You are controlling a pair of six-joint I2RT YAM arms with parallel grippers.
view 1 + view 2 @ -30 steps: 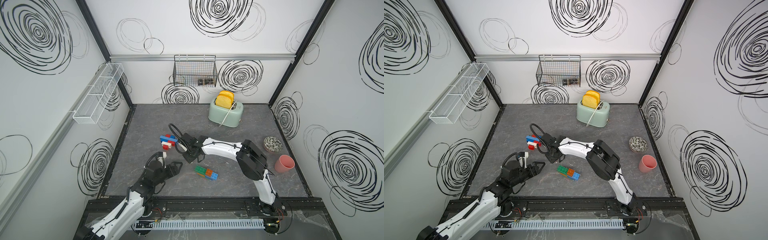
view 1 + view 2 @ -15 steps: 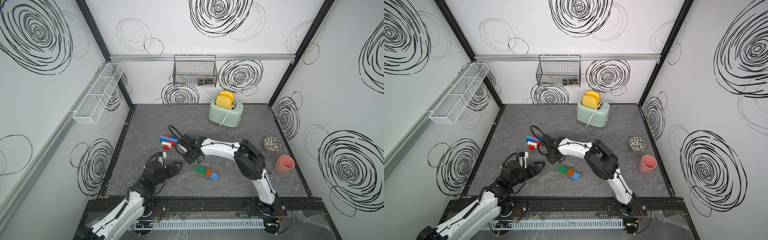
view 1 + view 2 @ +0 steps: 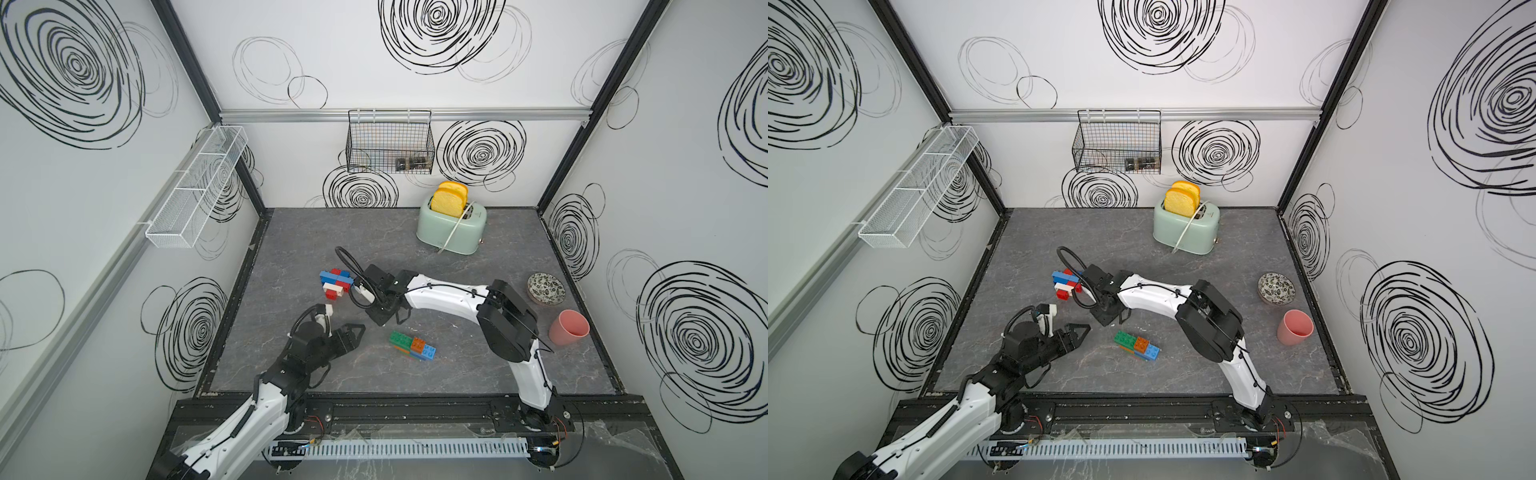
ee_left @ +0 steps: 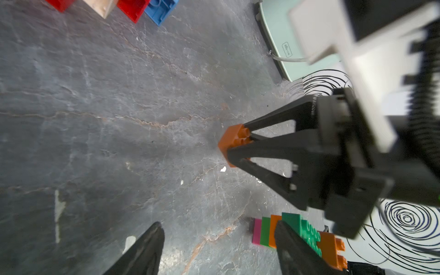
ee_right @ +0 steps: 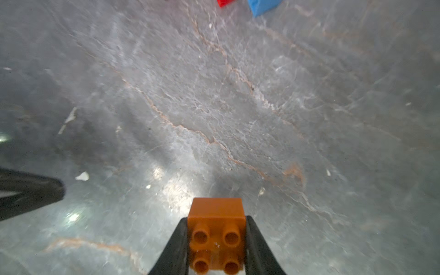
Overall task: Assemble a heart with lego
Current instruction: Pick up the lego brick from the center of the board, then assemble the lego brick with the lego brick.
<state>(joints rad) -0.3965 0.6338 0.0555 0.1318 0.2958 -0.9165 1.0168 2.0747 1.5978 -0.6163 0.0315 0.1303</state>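
Right gripper (image 5: 216, 220) pinching a small orange brick (image 5: 216, 235), near frame centre in both top views; left gripper (image 4: 217, 225) lower left of it, jaws spread apart

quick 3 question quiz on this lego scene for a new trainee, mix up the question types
1. True or false: the right gripper is shut on an orange brick.
2. What stands in the slots of the toaster? A) toast slices B) a fork C) a blue brick
3. Short answer: which gripper is open and holds nothing?

Key
1. True.
2. A.
3. The left gripper.
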